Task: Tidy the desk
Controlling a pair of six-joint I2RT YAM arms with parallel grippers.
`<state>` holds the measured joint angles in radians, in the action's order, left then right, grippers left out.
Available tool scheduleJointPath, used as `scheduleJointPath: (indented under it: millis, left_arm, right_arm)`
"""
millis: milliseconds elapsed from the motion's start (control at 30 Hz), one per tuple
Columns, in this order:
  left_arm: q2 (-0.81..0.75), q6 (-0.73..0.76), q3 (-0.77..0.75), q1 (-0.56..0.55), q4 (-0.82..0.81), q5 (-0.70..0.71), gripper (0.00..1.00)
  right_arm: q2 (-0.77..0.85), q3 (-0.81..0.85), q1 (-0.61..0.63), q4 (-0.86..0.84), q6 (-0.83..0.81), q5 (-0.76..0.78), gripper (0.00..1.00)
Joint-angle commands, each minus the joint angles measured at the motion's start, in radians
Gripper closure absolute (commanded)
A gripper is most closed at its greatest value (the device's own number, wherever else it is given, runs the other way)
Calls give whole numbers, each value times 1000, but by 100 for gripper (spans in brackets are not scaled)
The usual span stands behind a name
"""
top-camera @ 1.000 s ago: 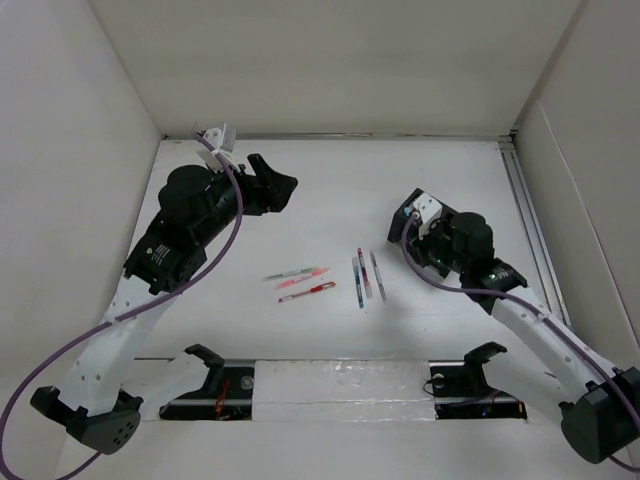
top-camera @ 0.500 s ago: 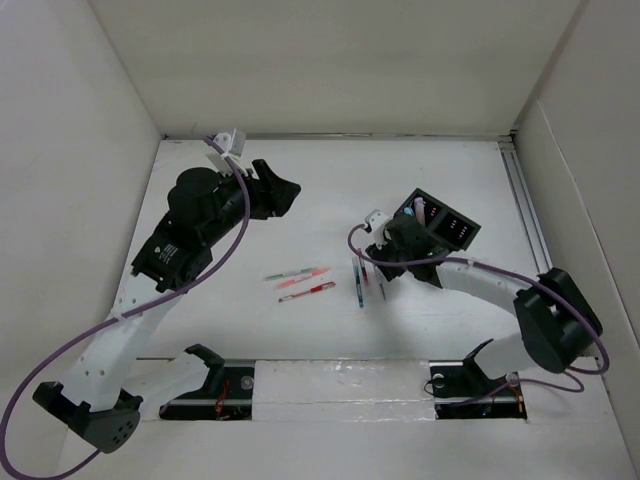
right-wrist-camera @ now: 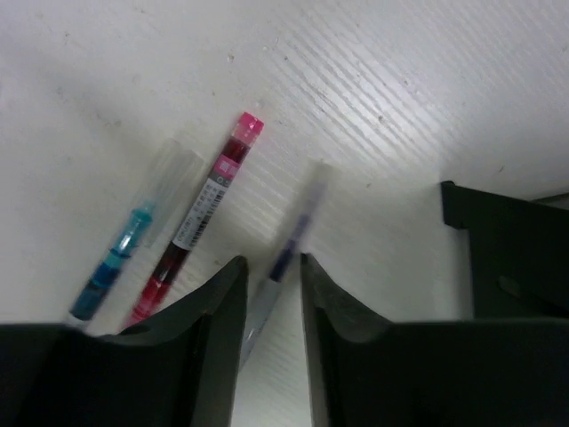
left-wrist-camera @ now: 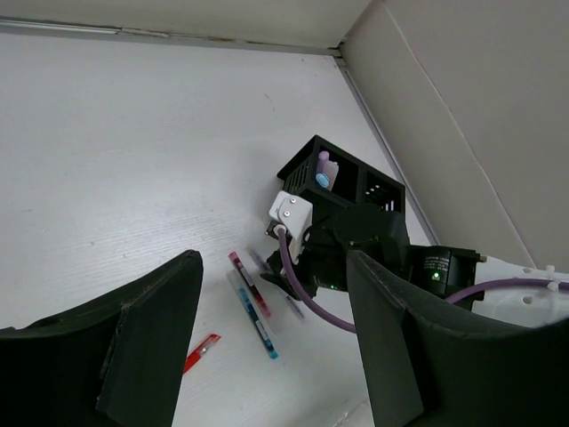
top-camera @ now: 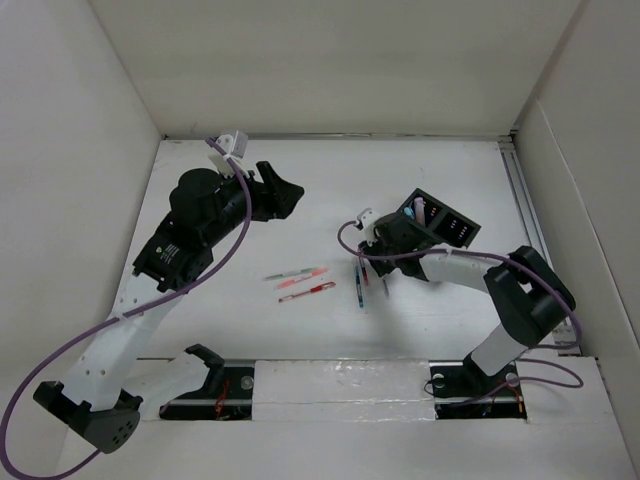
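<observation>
Fingers (right-wrist-camera: 213,356) of the right gripper (right-wrist-camera: 271,262), slightly apart, straddle the purple pen (right-wrist-camera: 298,227) on the surface (right-wrist-camera: 400,71); closing off-centre could flick it against the neighbouring red pen (right-wrist-camera: 203,209).

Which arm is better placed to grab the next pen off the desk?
Right. The right gripper, open, sits low over the desk, straddling the clear pen beside the black box. The left gripper, also open, is raised and far from any pen.

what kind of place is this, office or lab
Probably a robot test cell, not an office: a white desk walled by plain panels, a left arm and right arm bolted at its near edge, only loose pens and a small black box.
</observation>
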<state>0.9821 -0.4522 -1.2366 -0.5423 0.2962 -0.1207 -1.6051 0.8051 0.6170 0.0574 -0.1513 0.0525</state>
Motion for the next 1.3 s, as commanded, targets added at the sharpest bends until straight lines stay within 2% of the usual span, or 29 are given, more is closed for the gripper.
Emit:
scheduleJointPath:
  millis: [0, 67, 100, 133, 200, 233, 333, 433, 567, 633, 767, 933, 1100, 1267]
  left_arm:
    - [-17, -2, -1, -4, -32, -16, 38]
    - [-17, 0, -4, -4, -28, -13, 38]
    - [-14, -2, -7, -4, -28, -13, 38]
    - [-14, 0, -9, -4, -25, -11, 38]
    - [-17, 0, -12, -4, -23, -11, 38]
    - [-19, 0, -12, -4, -22, -10, 38]
    - [-17, 0, -8, -4, -25, -14, 38]
    - [-13, -5, -1, -4, -34, -28, 38]
    - [-8, -9, -3, -4, -42, -36, 37]
    - [-7, -6, -7, -4, -40, -34, 37]
    - [6, -2, -20, -4, -39, -43, 37]
    - [4, -12, -17, -4, -43, -33, 37]
    - [10, -23, 0, -4, -66, -50, 37]
    - [1, -25, 6, -4, -63, -34, 37]
  right_arm:
    - [-29, 31, 12, -79, 33, -11, 67]
    - [-55, 37, 12, -70, 33, -11, 79]
    - [-56, 39, 12, -64, 39, -8, 96]
    - [-49, 36, 21, -61, 39, -8, 100]
    - [8, 31, 32, -60, 39, -3, 100]
    - [99, 48, 44, -29, 32, 3, 100]
    - [170, 66, 44, -5, 16, 9, 100]
    - [312, 117, 10, 10, -19, 14, 100]
    - [480, 143, -109, -24, -71, -26, 100]
    - [554, 122, -212, -91, -82, -91, 100]
    - [580, 65, -390, -158, -59, -230, 100]
    - [564, -64, -549, -364, 16, -367, 100]
    - [511, -124, -620, -479, 70, -463, 100]
    - [524, -178, -631, -493, 67, -451, 98]
